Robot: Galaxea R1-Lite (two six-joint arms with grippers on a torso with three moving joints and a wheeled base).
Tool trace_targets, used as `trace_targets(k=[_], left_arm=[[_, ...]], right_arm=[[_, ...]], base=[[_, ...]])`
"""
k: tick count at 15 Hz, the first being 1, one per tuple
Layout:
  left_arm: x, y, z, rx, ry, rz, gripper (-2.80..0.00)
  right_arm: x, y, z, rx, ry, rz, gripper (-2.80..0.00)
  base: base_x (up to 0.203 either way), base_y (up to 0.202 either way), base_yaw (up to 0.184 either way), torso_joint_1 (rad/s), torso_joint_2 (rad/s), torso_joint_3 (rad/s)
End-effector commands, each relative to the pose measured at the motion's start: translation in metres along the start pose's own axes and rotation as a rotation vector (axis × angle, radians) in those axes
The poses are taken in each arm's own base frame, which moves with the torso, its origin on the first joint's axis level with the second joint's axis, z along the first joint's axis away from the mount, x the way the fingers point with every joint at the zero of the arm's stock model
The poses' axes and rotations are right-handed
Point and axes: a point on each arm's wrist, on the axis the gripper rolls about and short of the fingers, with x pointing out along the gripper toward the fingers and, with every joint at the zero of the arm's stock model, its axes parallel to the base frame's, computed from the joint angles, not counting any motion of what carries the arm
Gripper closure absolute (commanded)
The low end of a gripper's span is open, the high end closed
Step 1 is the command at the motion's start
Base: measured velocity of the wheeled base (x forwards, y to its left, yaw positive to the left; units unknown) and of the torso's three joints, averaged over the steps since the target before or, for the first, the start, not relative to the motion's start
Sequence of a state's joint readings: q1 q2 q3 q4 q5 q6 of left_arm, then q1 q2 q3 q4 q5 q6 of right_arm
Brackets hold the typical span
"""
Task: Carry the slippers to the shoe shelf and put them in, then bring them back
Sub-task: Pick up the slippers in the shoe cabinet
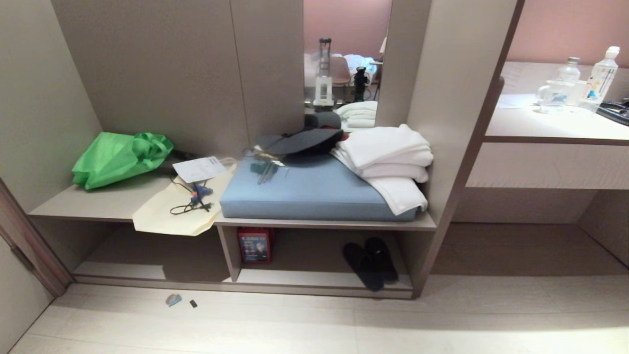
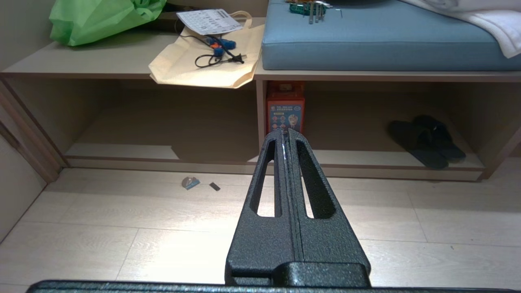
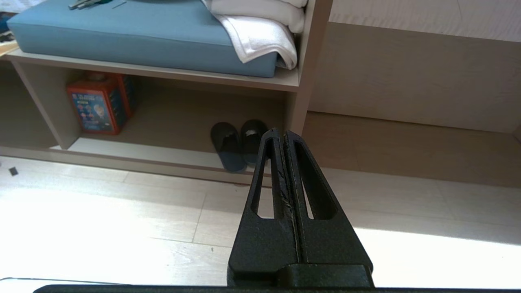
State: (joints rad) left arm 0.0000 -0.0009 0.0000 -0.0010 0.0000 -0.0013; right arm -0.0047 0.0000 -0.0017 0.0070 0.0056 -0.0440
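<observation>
The dark grey slippers (image 1: 371, 263) lie side by side at the right end of the low shoe shelf (image 1: 314, 279), heels toward the floor edge; they also show as slippers (image 2: 425, 140) in the left wrist view and slippers (image 3: 238, 144) in the right wrist view. The shoe shelf (image 3: 142, 152) has a pale base board and a vertical divider. My left gripper (image 2: 285, 131) hangs shut and empty above the floor, well back from the shelf. My right gripper (image 3: 279, 132) is shut and empty too, pointing toward the slippers from a distance. Neither arm shows in the head view.
A red box (image 1: 254, 245) stands in the shelf by the divider (image 1: 227, 250). Above lie a blue cushion (image 1: 304, 189), white towels (image 1: 388, 157), a black hat (image 1: 300, 140), a cream bag (image 1: 182, 206) and a green bag (image 1: 120, 157). Small scraps (image 1: 173, 300) lie on the floor. Bottles (image 1: 599, 78) stand on the counter at right.
</observation>
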Motion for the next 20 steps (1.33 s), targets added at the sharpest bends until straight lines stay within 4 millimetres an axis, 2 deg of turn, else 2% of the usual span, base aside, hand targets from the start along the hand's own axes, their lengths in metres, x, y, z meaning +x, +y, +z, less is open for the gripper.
trace_targets(k=[1, 8, 13, 20], left_arm=[[0.0001, 0.0000, 0.0001, 0.000, 0.000, 0.000, 0.00], [0.0001, 0.0000, 0.0001, 0.000, 0.000, 0.000, 0.00], [0.0001, 0.0000, 0.0001, -0.002, 0.000, 0.000, 0.00], [0.0001, 0.0000, 0.0001, -0.005, 0.000, 0.000, 0.00]], right_arm=[[0.0001, 0.0000, -0.0001, 0.000, 0.002, 0.001, 0.00], [0.0002, 0.0000, -0.0002, 0.000, 0.002, 0.001, 0.00], [0.0001, 0.0000, -0.0001, 0.000, 0.002, 0.001, 0.00], [0.0001, 0.0000, 0.0000, -0.002, 0.001, 0.001, 0.00]], base=[[0.000, 0.000, 0.000, 0.000, 0.00, 0.000], [0.000, 0.000, 0.000, 0.000, 0.00, 0.000], [0.161, 0.000, 0.001, 0.008, 0.00, 0.004], [0.000, 0.000, 0.000, 0.002, 0.00, -0.059]])
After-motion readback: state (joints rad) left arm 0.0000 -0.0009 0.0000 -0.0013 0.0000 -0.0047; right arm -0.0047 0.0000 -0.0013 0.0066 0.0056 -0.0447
